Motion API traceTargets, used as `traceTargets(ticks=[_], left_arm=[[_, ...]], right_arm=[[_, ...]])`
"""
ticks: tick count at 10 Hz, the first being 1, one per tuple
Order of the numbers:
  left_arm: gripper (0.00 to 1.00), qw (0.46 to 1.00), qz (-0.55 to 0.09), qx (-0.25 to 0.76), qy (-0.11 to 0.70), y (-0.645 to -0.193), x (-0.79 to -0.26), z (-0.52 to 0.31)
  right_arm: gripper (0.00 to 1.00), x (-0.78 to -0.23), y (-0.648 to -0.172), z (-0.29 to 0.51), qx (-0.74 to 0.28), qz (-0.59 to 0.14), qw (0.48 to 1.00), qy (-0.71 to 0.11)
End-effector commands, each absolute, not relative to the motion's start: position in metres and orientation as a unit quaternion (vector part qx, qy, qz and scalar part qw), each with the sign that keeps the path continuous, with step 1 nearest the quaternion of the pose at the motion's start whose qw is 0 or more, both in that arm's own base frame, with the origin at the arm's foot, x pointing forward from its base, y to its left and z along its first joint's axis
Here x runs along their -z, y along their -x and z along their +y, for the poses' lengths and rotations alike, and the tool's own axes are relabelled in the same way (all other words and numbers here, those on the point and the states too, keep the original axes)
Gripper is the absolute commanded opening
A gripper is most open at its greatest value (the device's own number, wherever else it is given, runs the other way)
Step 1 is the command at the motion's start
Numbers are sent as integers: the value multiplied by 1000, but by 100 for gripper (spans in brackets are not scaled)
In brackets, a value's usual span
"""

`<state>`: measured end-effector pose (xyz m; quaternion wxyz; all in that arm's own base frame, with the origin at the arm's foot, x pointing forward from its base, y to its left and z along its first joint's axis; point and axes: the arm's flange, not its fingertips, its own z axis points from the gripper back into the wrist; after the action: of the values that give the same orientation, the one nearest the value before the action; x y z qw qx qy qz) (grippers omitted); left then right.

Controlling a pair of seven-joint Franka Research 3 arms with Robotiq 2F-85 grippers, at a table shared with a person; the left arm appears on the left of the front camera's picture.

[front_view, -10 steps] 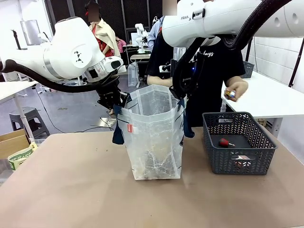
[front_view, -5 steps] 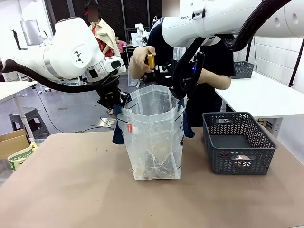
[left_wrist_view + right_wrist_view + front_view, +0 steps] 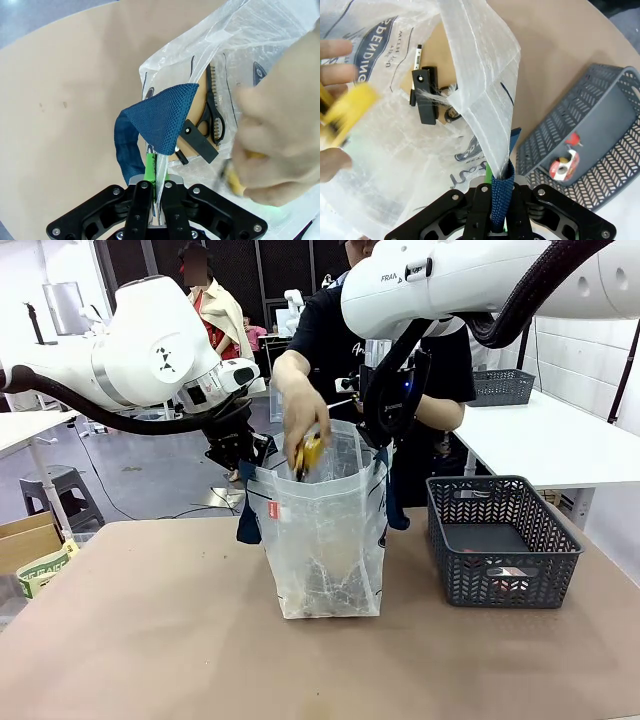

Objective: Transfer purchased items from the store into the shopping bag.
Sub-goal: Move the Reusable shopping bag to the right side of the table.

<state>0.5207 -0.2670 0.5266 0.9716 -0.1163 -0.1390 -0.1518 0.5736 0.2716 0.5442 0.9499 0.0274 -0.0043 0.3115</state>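
The shopping bag [image 3: 325, 530] stands upright mid-table, its mouth held wide. My left gripper [image 3: 248, 458] is shut on its left rim by the navy strap [image 3: 155, 120]. My right gripper [image 3: 381, 440] is shut on the other navy strap [image 3: 500, 192]. A person's hand [image 3: 305, 420] lowers a yellow item [image 3: 311, 454] into the mouth; the left wrist view shows that hand [image 3: 280, 130] blurred. Scissors [image 3: 216, 116] and a black item [image 3: 425, 97] lie at the bottom. The store, a dark grey basket [image 3: 505, 502], sits to the right with a tape roll [image 3: 560, 168] and a red-tipped item [image 3: 573, 139] inside.
The person stands at the far edge behind the bag. A white side table [image 3: 560, 440] with another grey basket [image 3: 500, 386] is at the back right. A cardboard box [image 3: 30, 550] sits off the table's left edge. Bare tan tabletop [image 3: 150, 640] lies in front.
The person's hand, up above the bag with the yellow item half a second ago, has come down into the bag's mouth. Both grippers have stayed put on the bag.
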Motion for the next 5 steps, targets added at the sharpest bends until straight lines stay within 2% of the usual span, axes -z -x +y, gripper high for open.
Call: traceTargets(ticks=[1, 5], left_arm=[[0, 972, -140, 150, 117, -521, -527, -265], [0, 972, -140, 150, 117, -521, -527, -265]], right_arm=[[0, -545, -574, 271, -311, -6, 950, -25], [0, -545, -574, 271, -311, -6, 950, -25]])
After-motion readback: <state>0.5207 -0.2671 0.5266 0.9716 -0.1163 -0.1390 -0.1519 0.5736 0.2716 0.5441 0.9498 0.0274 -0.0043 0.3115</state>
